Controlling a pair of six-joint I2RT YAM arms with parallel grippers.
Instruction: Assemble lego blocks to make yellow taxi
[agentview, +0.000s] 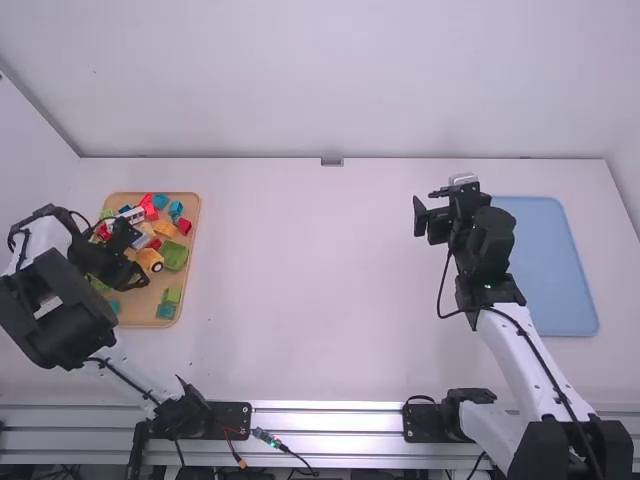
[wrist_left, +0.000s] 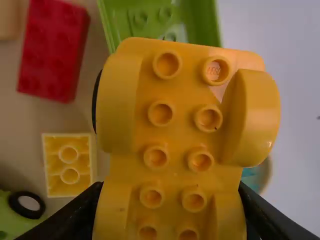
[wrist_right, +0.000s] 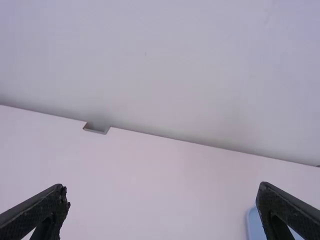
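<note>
Over the wooden tray at the far left is my left gripper, holding a yellow-orange car base. In the left wrist view, the gripper is shut on the car base, whose studs and rounded fenders face the camera. A small pale yellow block lies beyond it on the tray. My right gripper is above the table, right of the middle, and in its wrist view the gripper stands open with nothing between its fingers.
Beside the car base are a red brick and a green block. Other loose blocks in several colours crowd the wooden tray. A flat blue tray lies on the right side of the table, partly behind the right arm.
</note>
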